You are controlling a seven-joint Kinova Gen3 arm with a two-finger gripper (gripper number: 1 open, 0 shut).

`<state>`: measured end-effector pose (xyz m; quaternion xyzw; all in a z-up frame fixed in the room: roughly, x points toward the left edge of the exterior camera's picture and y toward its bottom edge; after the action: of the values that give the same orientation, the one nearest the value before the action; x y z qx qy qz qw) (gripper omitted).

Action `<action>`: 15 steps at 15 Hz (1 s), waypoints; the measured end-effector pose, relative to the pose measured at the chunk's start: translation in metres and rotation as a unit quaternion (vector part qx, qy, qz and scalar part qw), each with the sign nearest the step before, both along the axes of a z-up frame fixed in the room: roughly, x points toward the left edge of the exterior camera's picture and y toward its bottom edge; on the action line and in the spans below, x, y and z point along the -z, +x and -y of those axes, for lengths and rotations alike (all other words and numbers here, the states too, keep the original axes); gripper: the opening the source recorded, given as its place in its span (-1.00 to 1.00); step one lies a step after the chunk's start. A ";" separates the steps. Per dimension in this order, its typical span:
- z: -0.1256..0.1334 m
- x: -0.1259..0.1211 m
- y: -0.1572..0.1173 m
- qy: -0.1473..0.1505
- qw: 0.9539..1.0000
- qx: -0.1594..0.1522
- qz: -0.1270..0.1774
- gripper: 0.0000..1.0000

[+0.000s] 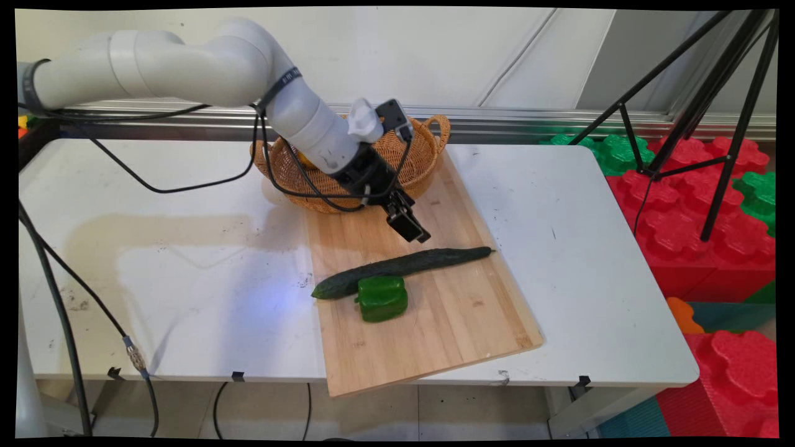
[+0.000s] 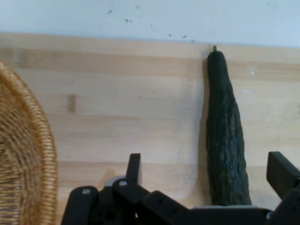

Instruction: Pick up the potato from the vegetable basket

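Note:
A long dark green cucumber [image 1: 400, 270] [image 2: 226, 136] lies across a wooden cutting board [image 1: 435, 310] [image 2: 131, 108]. A green bell pepper [image 1: 382, 298] sits right in front of it on the board. My gripper [image 1: 415, 230] [image 2: 206, 176] hangs tilted just above and behind the cucumber, open, with nothing between its fingers. In the hand view the cucumber runs up between the two fingertips, closer to the right one. A wicker basket [image 1: 348, 164] [image 2: 21, 154] stands behind the gripper at the board's far end.
The board overhangs the white table's [image 1: 186, 273] near edge. A black tripod [image 1: 702, 105] and red and green foam blocks [image 1: 695, 211] stand off the table's right side. Black cables [image 1: 186, 180] hang from the arm over the table's left part.

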<state>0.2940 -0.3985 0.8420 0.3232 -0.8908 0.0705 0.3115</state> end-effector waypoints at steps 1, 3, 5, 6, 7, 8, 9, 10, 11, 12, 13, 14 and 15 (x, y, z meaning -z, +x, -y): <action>-0.001 -0.005 0.003 -0.003 1.000 -0.001 -0.001 1.00; -0.005 -0.015 0.009 -0.010 1.000 0.000 -0.003 1.00; -0.012 -0.031 0.022 -0.019 1.000 0.002 -0.005 1.00; -0.016 -0.038 0.028 -0.023 1.000 0.003 -0.006 1.00; -0.019 -0.044 0.033 -0.026 1.000 0.003 -0.008 1.00; -0.021 -0.049 0.038 -0.028 1.000 0.002 -0.009 1.00; -0.025 -0.056 0.044 -0.031 0.999 0.002 -0.010 1.00; -0.028 -0.063 0.052 -0.034 0.999 0.001 -0.010 1.00; -0.031 -0.069 0.058 -0.036 0.999 -0.001 -0.010 1.00; -0.033 -0.072 0.062 -0.037 0.999 -0.003 -0.010 1.00; -0.036 -0.078 0.068 -0.038 0.999 -0.006 -0.010 1.00; -0.038 -0.082 0.073 -0.040 0.999 -0.008 -0.010 1.00; -0.041 -0.086 0.079 -0.041 0.999 -0.010 -0.009 1.00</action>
<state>0.3728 -0.3576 0.9281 0.3198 -0.8812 0.1069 0.3313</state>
